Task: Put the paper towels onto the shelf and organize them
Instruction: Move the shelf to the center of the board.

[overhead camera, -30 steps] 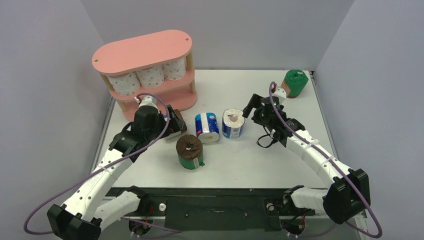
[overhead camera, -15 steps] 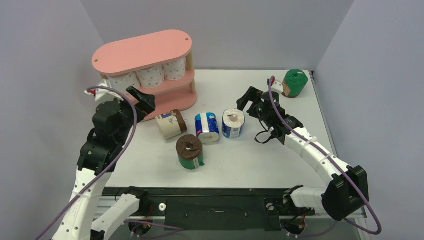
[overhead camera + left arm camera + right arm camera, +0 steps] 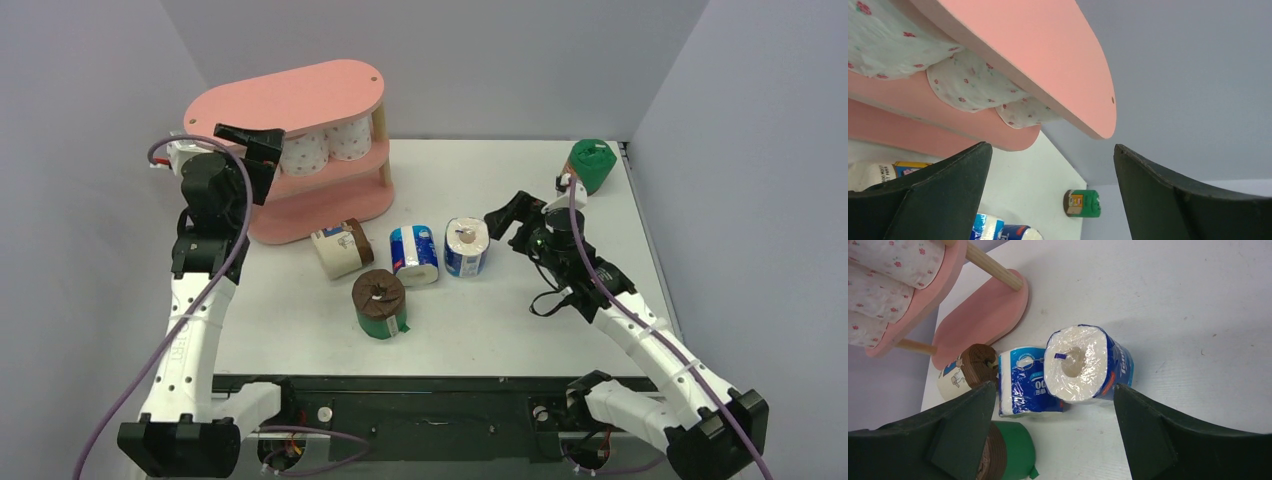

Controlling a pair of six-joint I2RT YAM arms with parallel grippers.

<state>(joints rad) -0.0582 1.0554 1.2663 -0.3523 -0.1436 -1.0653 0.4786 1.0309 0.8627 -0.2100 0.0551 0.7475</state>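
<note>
Plain grey walls are closing in a white table [image 3: 480, 330], and the pink shelf [image 3: 300, 95] is standing at its far left corner. Three pink-dotted rolls [image 3: 305, 150] are sitting upright side by side on the middle board, filling that tier as a neat row. The left gripper [image 3: 262, 150] is hanging beside the shelf's left end at about that height, jaws apart and holding nothing, perhaps lining up with the rack. The right gripper [image 3: 510, 225] is hovering just right of the upright blue-and-white roll [image 3: 466, 246], jaws wide and framing it in the wrist view, seemingly readying a grasp. A second blue-and-white roll [image 3: 414, 255] is lying just beside it. A beige roll [image 3: 340, 250] is lying near the shelf's base, a brown-topped green roll [image 3: 380, 305] is standing nearer the arms, and another green roll [image 3: 588, 165] is waiting well apart at the far right corner. Matt and flat, the surface is giving the upright rolls steady footing.
</note>
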